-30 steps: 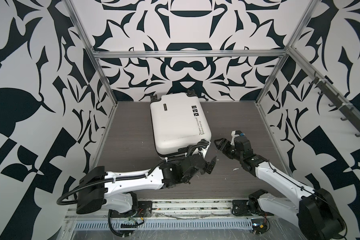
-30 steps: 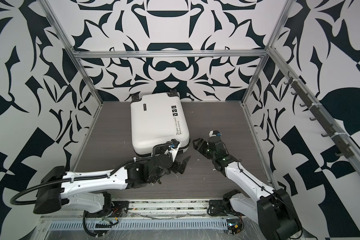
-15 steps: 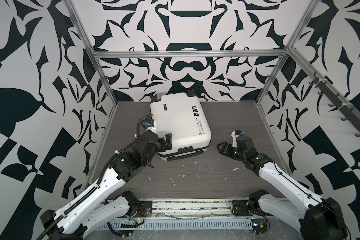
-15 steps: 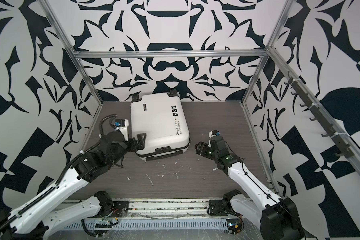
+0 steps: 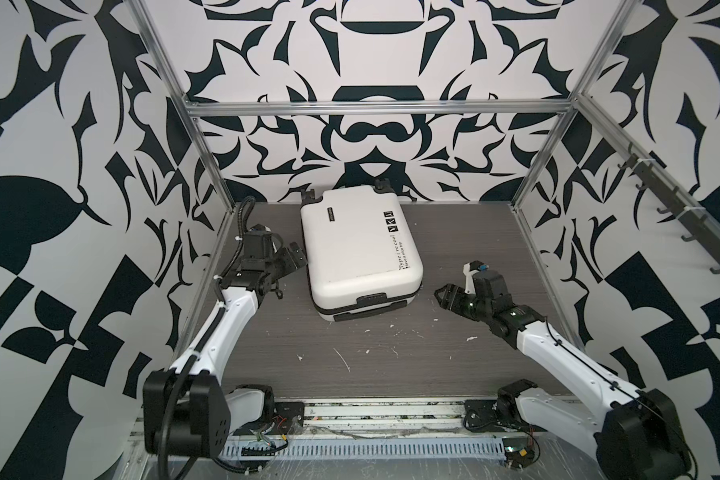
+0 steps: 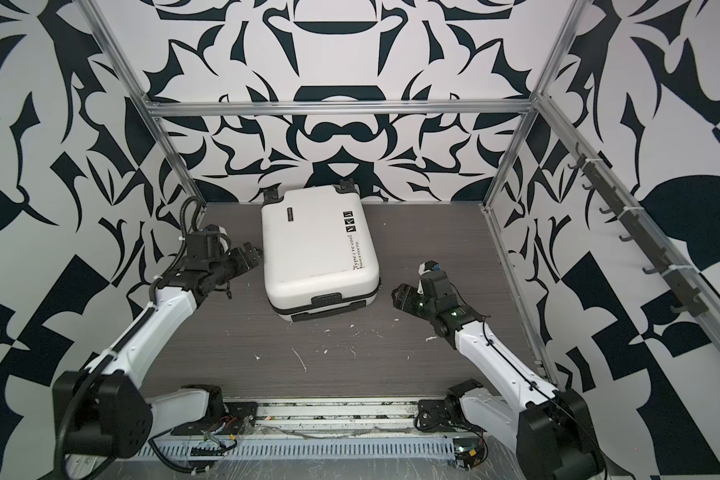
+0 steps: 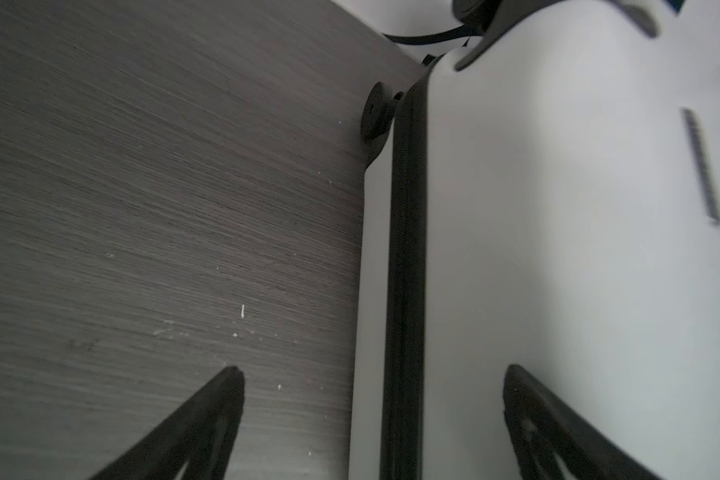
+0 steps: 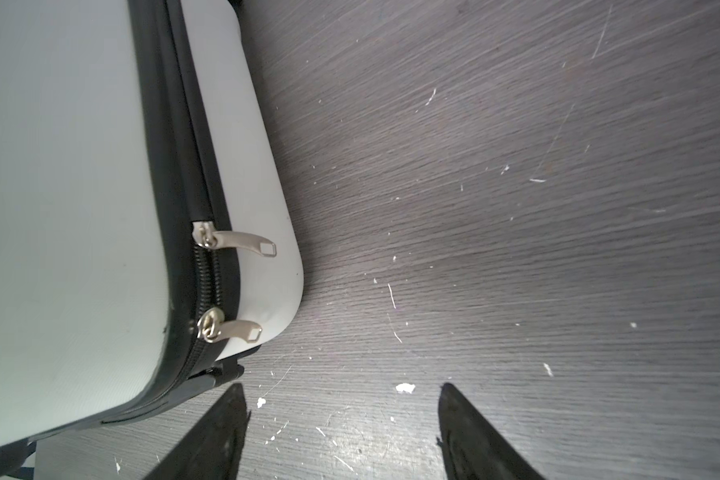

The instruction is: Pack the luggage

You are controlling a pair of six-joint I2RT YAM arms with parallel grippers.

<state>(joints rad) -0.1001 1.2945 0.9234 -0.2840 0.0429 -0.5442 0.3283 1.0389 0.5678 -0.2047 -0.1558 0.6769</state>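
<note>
Since a second earlier, the left arm had swung from the front of the case round to its left side; the luggage (image 5: 358, 253) itself lay much where it was. We saw a small white hard-shell suitcase lying flat and closed, towards the back of the dark wood-grain bench (image 5: 350, 374), its black wheels (image 5: 308, 193) against the rear wall and its recessed handle (image 5: 371, 298) facing the front.

In the right wrist view, two metal zip pulls (image 8: 233, 245) sat near a front corner, a short run of zip teeth between them.

The left pincer (image 5: 298, 255) was just beside the case's left edge, jaws spread wide and holding nothing. In its wrist view one finger (image 7: 208, 415) showed over the bench and the other over the white shell. We could not tell whether it touched.

The right pincer (image 5: 443, 297) hung near the front right corner, jaws apart and empty.

We judged the shell stiff, smooth and slippery, and too broad to clamp across. It would likely slide if pushed. The zip pulls looked the best hold, with the other arm bracing the case.
</note>
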